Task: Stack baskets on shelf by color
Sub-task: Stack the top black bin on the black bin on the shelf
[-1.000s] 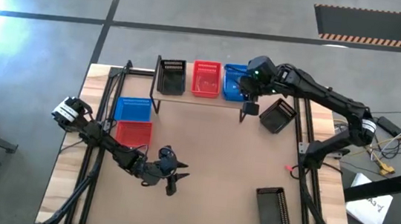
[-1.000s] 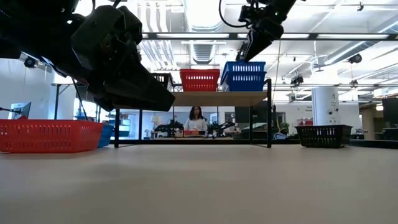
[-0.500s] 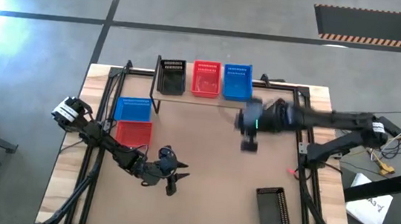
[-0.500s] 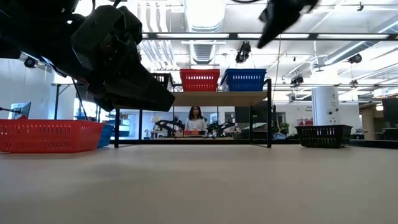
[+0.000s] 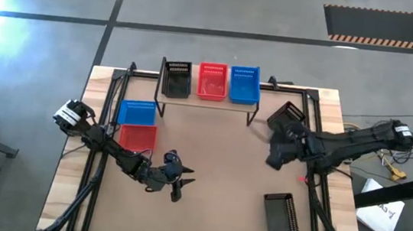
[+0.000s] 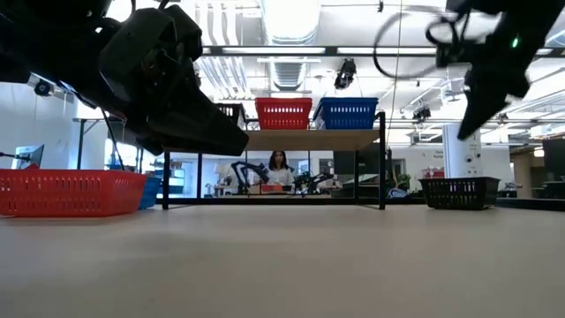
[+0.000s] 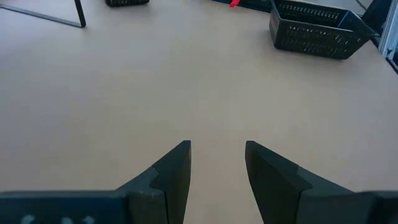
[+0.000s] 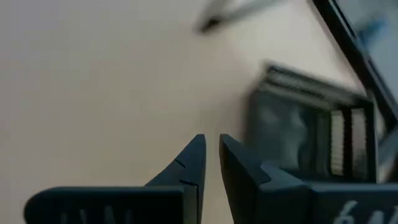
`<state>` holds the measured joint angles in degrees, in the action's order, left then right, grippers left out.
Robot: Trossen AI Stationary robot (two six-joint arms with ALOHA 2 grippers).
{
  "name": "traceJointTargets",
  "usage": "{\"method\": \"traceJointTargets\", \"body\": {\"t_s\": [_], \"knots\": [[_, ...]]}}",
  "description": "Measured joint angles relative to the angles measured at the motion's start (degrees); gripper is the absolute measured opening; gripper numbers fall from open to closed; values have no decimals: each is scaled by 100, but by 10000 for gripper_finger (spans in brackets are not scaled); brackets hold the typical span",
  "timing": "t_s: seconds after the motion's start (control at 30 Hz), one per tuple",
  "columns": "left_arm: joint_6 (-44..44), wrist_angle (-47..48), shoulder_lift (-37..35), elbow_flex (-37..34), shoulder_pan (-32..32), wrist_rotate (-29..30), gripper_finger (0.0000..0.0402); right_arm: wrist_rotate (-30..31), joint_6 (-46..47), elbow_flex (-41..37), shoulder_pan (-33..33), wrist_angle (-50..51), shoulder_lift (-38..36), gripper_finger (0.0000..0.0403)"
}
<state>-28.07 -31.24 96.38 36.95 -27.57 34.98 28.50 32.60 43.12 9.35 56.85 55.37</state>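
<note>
On the shelf (image 5: pixel 208 100) stand a black basket (image 5: pixel 177 79), a red basket (image 5: pixel 212 81) and a blue basket (image 5: pixel 244 84). A blue basket (image 5: pixel 137 112) and a red basket (image 5: pixel 137 136) rest on the table left of the shelf. One black basket (image 5: pixel 287 118) lies right of the shelf, another (image 5: pixel 282 214) near the right front. My right gripper (image 8: pixel 211 149) hovers above the table just near of the first black basket (image 8: pixel 305 130), only a narrow gap between its fingers, holding nothing. My left gripper (image 7: pixel 217 146) stands open and empty over the table's middle front.
Black frame rails run along the table's left side (image 5: pixel 106 120) and right side (image 5: pixel 315 142). A small red mark (image 5: pixel 298 173) lies by the right rail. Bare tabletop spreads between the two grippers (image 5: pixel 223 179). In the low view a person (image 6: pixel 279 168) shows far behind the shelf.
My right gripper has swung away from the blue basket on the shelf, toward the table's right and near edges and downward, rolling as it went, and now hangs beside the black basket. The blue basket has stayed on the shelf and sits lower than before.
</note>
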Motion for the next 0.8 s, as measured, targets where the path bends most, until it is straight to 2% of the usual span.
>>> {"method": "traceJointTargets", "body": {"t_s": [0.1,0.23,0.37,0.5,0.67,0.8], "knots": [[2,-3,0,22,46,0,136,-207,91,-337,-744,-31,-242,56],[2,-11,0,33,88,0,136,-668,-302,-624,-1731,-467,-276,100],[-2,-11,0,46,96,0,136,-1276,-679,-779,-2585,-1164,-61,146],[-4,-24,0,46,96,0,136,-1330,-801,-783,-3216,-1276,310,174],[-4,-35,0,52,94,0,136,-1356,-1076,-785,-3522,-1282,778,174],[-9,-38,0,52,94,-1,136,-1454,-1141,-788,-3434,-1292,1001,132]]}}
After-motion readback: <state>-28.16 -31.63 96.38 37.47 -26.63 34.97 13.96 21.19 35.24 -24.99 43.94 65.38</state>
